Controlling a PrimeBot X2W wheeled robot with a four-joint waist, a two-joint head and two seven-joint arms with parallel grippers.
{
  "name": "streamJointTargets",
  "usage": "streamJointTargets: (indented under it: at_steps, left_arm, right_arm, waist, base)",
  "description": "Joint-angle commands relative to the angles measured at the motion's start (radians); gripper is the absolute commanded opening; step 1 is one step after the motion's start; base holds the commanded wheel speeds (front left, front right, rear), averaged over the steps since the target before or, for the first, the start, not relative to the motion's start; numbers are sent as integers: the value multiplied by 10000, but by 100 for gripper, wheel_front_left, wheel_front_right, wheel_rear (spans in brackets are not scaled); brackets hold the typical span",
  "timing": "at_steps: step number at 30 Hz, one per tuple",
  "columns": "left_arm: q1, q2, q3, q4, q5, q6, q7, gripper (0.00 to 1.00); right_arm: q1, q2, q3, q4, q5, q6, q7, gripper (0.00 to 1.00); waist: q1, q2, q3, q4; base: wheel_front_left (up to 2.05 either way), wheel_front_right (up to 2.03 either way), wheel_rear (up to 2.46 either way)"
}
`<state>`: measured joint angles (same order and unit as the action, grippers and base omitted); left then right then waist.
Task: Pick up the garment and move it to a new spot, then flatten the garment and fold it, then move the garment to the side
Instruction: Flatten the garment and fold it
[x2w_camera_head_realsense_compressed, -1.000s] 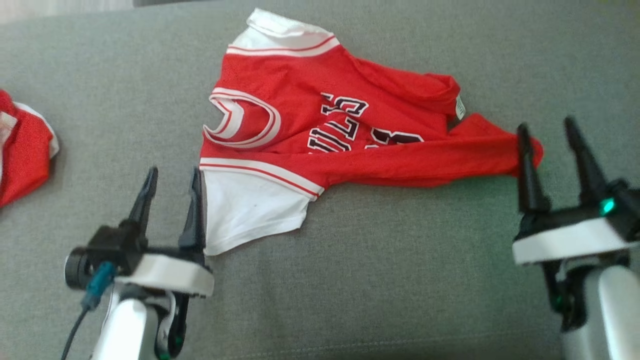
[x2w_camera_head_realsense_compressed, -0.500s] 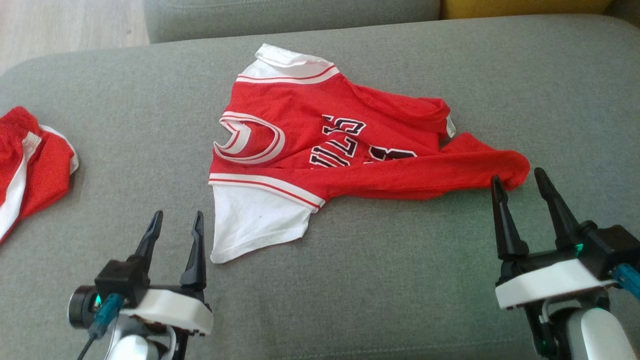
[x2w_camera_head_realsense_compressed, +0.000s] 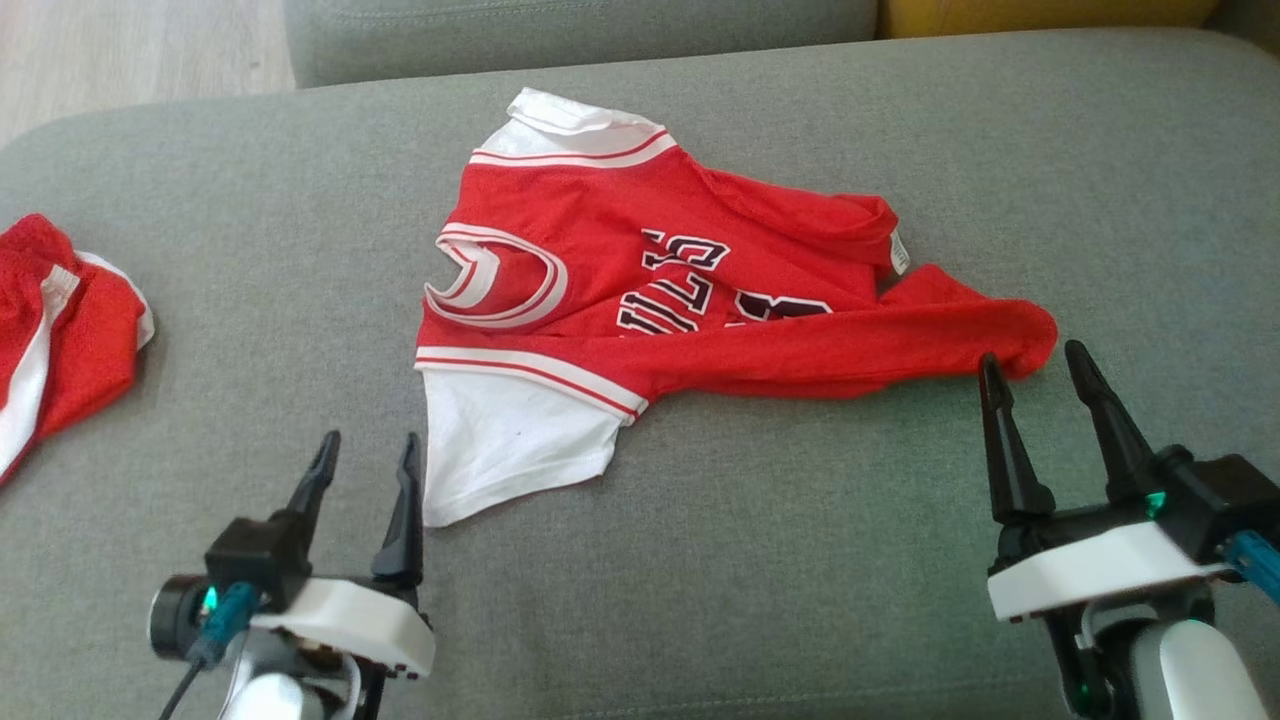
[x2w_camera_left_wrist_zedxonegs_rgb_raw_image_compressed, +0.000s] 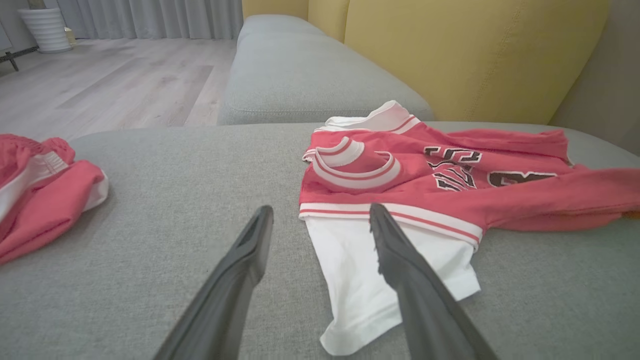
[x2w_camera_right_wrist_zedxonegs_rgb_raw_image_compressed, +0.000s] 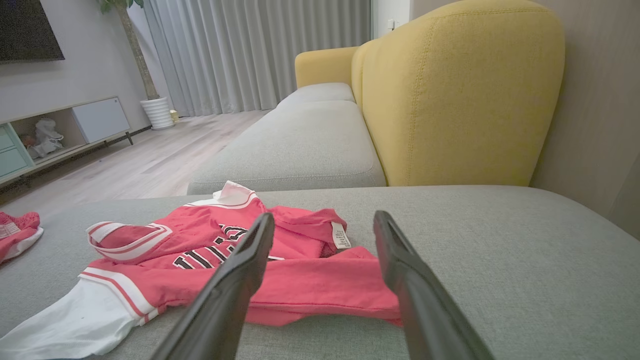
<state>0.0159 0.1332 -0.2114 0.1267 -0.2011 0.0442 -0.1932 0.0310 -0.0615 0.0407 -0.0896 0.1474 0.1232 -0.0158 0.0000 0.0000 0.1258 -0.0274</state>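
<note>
Obs: jersey (x2w_camera_head_realsense_compressed: 640, 290), red with white trim, lies crumpled on the grey sofa cushion (x2w_camera_head_realsense_compressed: 800, 520); neck opening toward the robot's left; black lettering partly hidden under a fold; white sleeve (x2w_camera_head_realsense_compressed: 510, 440) spread flat toward the near edge; the far end is bunched into a long red roll pointing right. The left tool (x2w_camera_head_realsense_compressed: 370, 437) sits low over the cushion, fingers spread, nothing between them; its right finger is just beside the sleeve's near corner; contact possible, not resolvable in the head view. The right tool (x2w_camera_head_realsense_compressed: 1032, 353) is spread likewise and empty; its tips are at the end of the red roll, which in the right wrist view lies across the gap between the fingers. Second red-and-white garment (x2w_camera_head_realsense_compressed: 60, 330) lies well apart at the cushion's left end; yellow backrest (x2w_camera_right_wrist_zedxonegs_rgb_raw_image_compressed: 450, 95) behind.
</note>
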Motion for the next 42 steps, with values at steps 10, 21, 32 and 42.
streamJointTargets:
  at_steps: [10, 21, 32, 42]
  left_arm:
    - [-1295, 62, -53, 1503, -701, -789, 1068, 100]
    - [-2173, -102, -264, 3804, -1562, -1420, 1632, 0]
    - [-2413, -63, -416, 3960, -1626, -1473, 1171, 0]
    - [-2892, -140, -602, 3841, -1653, -1508, 898, 0]
  right_arm:
    - [-471, 25, 145, -135, 59, 75, -66, 100]
    - [-600, 75, -33, 480, 207, 75, -15, 100]
    - [-1281, -156, -1164, 2108, 367, 75, 573, 100]
    - [-2809, -886, -1569, 4003, 748, 75, 1605, 100]
  waist:
    - [0, 0, 359, 69]
    - [0, 0, 635, -142]
    - [0, 0, 871, -32]
    - [0, 0, 1418, 267]
  base:
    - [0, 0, 0]
    - [0, 0, 0]
    - [0, 0, 0]
    - [0, 0, 0]
